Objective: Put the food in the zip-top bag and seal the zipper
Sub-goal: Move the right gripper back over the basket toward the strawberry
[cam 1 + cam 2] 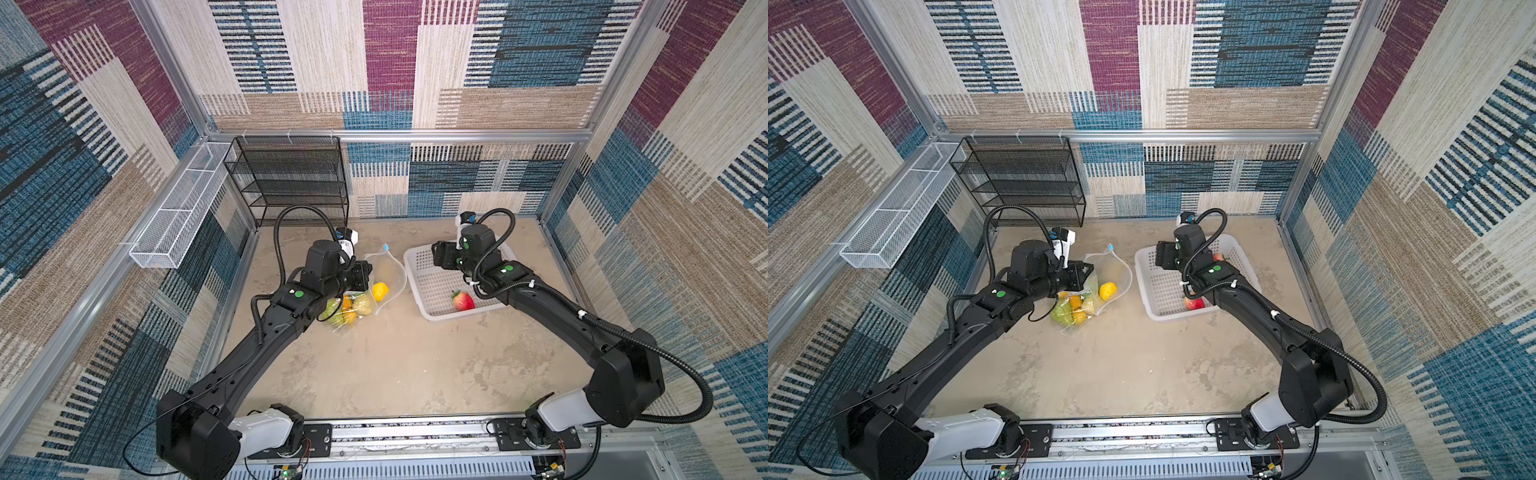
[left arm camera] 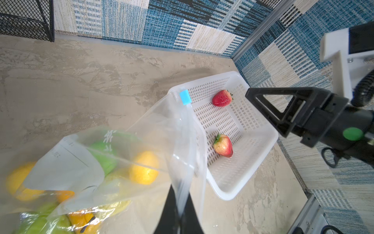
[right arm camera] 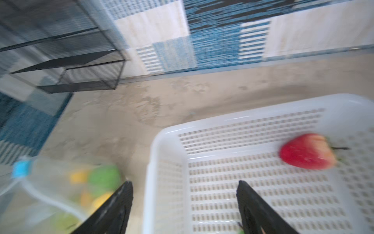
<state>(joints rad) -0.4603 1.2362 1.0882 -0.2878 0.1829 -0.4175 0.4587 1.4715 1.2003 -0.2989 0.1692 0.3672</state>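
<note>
W/ left fingers pinching bag rim, right fingers spread, empty (strawberry beyond tips): glossy, cd squirt out if nipped off-ctr.

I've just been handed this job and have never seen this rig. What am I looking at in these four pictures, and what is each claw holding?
Two black robot arms work over a table inside a walled booth. Both top views look down from overhead; the other two come from cameras on the wrists. The left gripper is shut on the mouth edge of the zip-top bag, which holds yellow, green and orange toy fruit; its blue slider sits at one end. The right gripper is open and empty above the rim of the white basket, where a red strawberry and a paler strawberry lie.
</note>
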